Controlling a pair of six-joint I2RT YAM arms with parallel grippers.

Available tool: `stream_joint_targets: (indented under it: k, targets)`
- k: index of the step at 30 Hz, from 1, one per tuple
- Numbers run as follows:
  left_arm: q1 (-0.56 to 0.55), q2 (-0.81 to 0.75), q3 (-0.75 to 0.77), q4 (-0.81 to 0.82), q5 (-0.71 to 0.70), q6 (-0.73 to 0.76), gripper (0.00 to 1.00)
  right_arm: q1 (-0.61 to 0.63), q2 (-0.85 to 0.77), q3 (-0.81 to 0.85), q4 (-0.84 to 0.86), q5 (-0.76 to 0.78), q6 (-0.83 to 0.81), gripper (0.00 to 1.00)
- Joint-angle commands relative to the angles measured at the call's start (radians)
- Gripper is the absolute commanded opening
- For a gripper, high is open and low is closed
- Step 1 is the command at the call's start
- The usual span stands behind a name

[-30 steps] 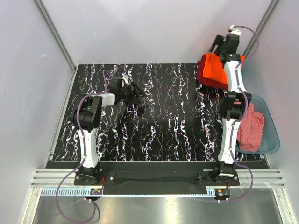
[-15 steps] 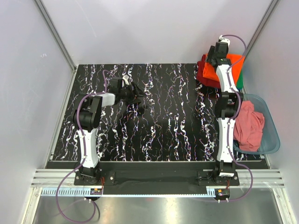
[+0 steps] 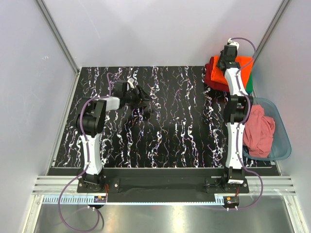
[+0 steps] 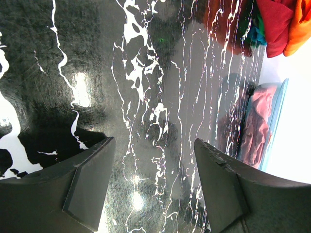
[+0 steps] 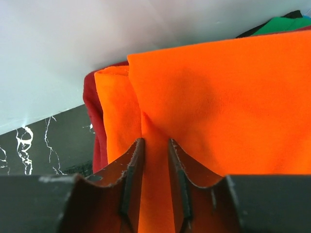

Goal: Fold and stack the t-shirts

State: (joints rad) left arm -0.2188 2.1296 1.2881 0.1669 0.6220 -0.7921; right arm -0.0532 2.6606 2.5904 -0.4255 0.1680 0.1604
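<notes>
On the bench's (image 3: pixel 170 126) far right corner, the orange t-shirt (image 3: pixel 245 65) sat atop the dark red t-shirt (image 3: pixel 213 80). The right gripper (image 5: pixel 154 160) had its jaws nearly closed, pinching an orange fold. I'd release gently and lift straight up. The left gripper (image 4: pixel 153 179) gaped wide, holding nothing.

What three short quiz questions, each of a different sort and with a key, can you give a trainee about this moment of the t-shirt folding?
1. True or false: the left gripper holds a shirt.
2. Which colour is the cloth that lies in the tub? A white, B pink, C yellow.
3. Fill the gap: the right gripper is shut on a fold of the ____ t-shirt.

Key:
1. False. Its fingers are wide apart with nothing between them.
2. B, the pink t-shirt.
3. Orange: the orange t-shirt on top of the stack.
</notes>
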Motion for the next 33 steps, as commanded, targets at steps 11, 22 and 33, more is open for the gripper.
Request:
stream_joint_targets:
  k: [11,22,33]
  targets:
    - [-0.005,0.006,0.028,0.013,0.018,0.017,0.72,0.027,-0.068,0.008,0.037,0.013,-0.050,0.00]
    - [-0.004,0.006,0.030,0.008,0.013,0.021,0.72,0.098,-0.143,-0.021,0.042,0.031,-0.105,0.00]
    - [-0.004,0.007,0.031,0.000,0.019,0.025,0.71,0.101,-0.122,-0.059,0.053,0.096,-0.114,0.64]
